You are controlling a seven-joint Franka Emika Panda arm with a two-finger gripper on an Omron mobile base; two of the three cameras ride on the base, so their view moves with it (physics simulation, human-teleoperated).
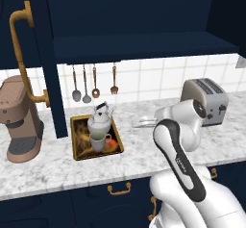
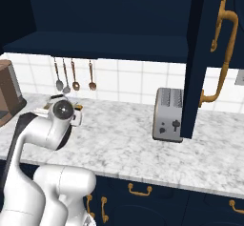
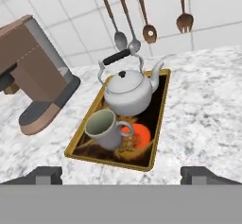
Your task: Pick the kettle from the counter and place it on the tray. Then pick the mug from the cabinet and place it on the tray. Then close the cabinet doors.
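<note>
The silver-white kettle stands upright on the far half of the gold-rimmed tray, and the grey-beige mug stands just in front of it on the same tray. From the left base view, the kettle and mug sit on the tray on the marbled counter. My gripper is open and holds nothing, hovering back from the tray's near edge. It also shows as the gripper to the right of the tray. Both cabinet doors stand open below the navy cabinet.
A brown coffee machine stands left of the tray, close to the open left door. A silver toaster sits at the right, under the open right door's edge. Several utensils hang on the tiled wall behind the tray.
</note>
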